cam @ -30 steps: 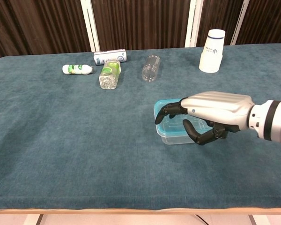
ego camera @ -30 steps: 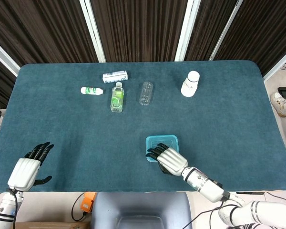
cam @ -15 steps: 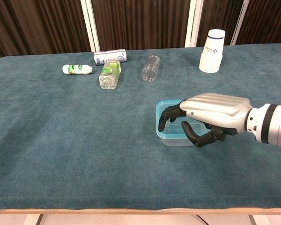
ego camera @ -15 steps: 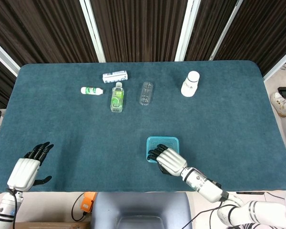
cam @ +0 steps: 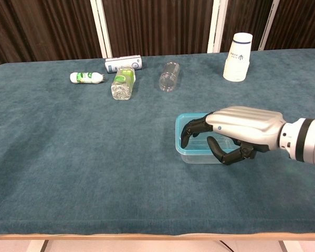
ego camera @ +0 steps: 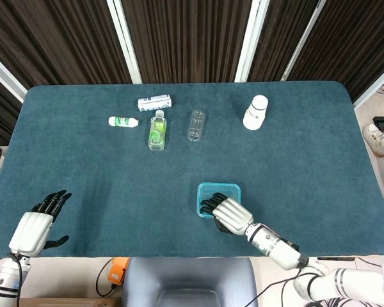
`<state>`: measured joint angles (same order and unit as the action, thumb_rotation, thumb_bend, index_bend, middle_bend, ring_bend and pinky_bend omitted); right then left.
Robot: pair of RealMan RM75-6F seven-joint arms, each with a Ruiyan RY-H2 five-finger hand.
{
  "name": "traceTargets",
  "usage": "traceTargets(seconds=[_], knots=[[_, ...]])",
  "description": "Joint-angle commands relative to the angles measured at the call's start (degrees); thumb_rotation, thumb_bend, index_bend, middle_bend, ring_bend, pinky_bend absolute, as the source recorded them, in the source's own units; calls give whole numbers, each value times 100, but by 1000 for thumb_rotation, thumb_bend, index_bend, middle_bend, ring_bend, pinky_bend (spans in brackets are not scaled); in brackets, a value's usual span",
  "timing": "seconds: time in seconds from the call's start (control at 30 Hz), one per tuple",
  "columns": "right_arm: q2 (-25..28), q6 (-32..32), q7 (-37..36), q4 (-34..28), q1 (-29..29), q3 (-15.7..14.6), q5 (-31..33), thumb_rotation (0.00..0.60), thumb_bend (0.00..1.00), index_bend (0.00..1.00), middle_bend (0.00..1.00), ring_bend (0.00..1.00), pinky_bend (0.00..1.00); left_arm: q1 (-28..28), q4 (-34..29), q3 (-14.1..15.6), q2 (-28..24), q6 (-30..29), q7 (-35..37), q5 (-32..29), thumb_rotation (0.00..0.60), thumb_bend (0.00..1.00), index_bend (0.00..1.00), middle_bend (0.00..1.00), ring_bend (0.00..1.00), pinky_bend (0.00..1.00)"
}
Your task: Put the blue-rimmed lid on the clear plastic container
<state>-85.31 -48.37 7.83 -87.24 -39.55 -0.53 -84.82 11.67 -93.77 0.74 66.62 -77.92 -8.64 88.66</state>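
Right hand (cam: 240, 132) lay palm-down over blue-rimmed lid (cam: 191, 133) on clear plastic container (cam: 195, 155), fingers curled, gripping nothing. Left hand (ego camera: 38, 222) hovered near-left above surface (ego camera: 96, 185), fingers spread, empty.

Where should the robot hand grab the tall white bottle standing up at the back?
Grab the white bottle around its wide lower body, coming from the front or side. It stands upright with open table around it, and its round, straight sides suit fingers wrapping around. The narrower cap on top probably gives less hold.

Four toppled bottles (ego camera: 156, 130) and an upright white bottle (ego camera: 256, 112)
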Motion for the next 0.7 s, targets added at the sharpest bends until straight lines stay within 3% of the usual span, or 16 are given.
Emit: traceTargets(seconds=[0.03, 0.4, 0.7], knots=[[-9, 15, -37, 38, -2, -17, 1, 600, 1000, 423, 326, 314, 281, 0, -2, -1, -1, 0, 2, -1, 600, 422, 110, 84, 114, 341], [6, 30, -223, 145, -2, -49, -3, 600, 1000, 423, 326, 314, 281, 1, 3, -4, 0, 2, 4, -4, 600, 423, 109, 84, 114, 341], [173, -484, -550, 70, 107, 52, -255, 600, 1000, 423, 326, 314, 281, 8, 2, -5, 1, 21, -3, -13, 600, 424, 110, 84, 114, 341]])
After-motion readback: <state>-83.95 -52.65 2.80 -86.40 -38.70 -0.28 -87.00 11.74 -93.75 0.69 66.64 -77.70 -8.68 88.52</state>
